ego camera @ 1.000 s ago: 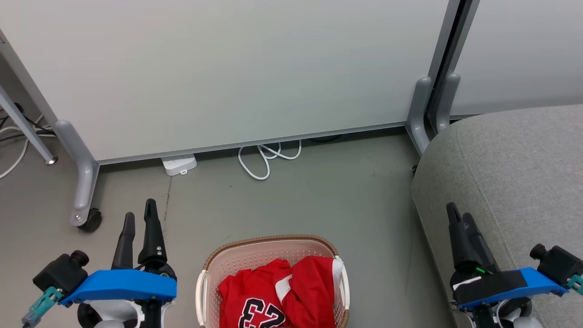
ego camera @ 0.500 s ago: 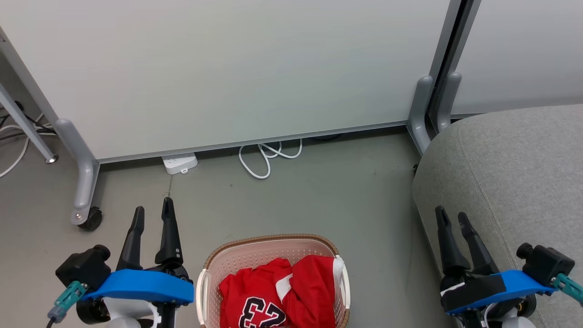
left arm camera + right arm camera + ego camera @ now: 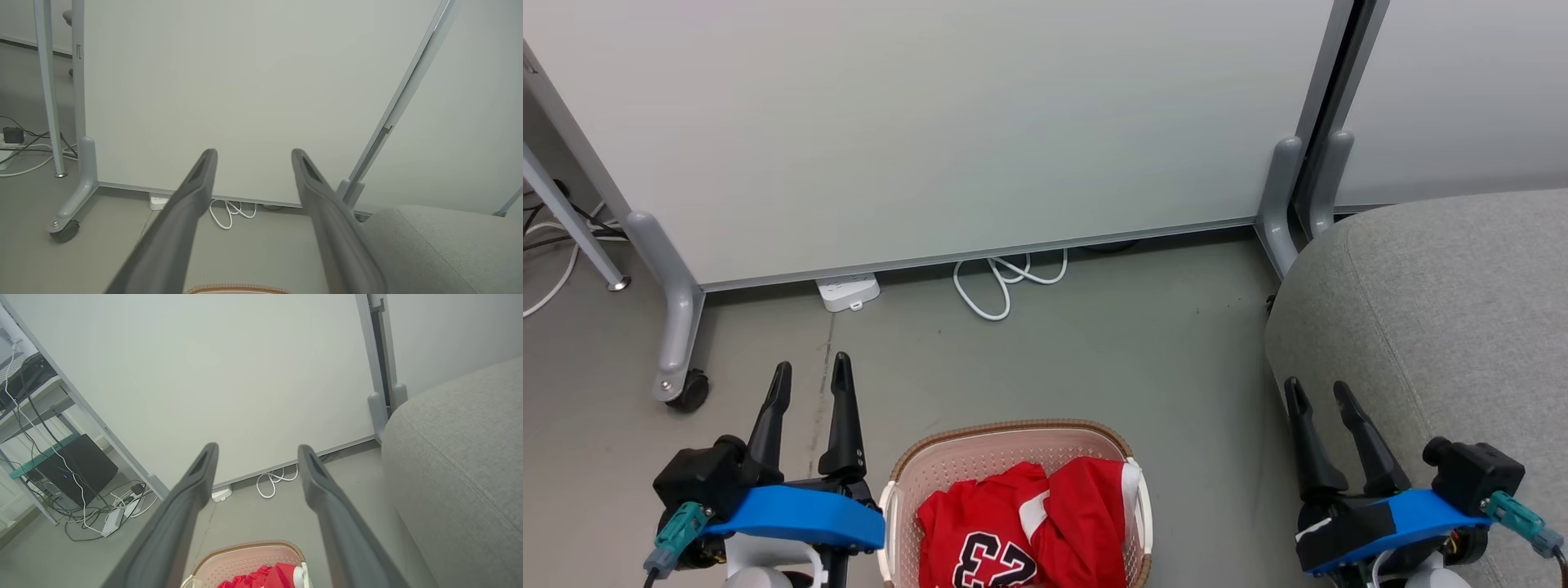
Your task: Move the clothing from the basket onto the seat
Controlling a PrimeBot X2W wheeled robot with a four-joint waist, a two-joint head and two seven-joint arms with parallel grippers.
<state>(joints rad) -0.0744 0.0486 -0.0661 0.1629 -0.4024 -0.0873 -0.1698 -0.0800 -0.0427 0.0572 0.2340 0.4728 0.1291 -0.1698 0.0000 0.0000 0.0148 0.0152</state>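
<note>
Over the last second the left gripper [image 3: 812, 365] and right gripper [image 3: 1315, 386], both spread wide and empty, have drawn inward beside the laundry basket [image 3: 1013, 426]. The 2 red garments [image 3: 1029, 523] lie inside it, not yet on the grey seat [image 3: 1437, 310]; a pick-up approach seems underway.

The one marking I can read from my head camera is a number: a black "23" with white edges, printed on the red jersey [image 3: 992, 562] that lies in the basket [image 3: 1011, 428] in front of me. It faces me upside down, and the picture's bottom edge cuts off part of it.
</note>
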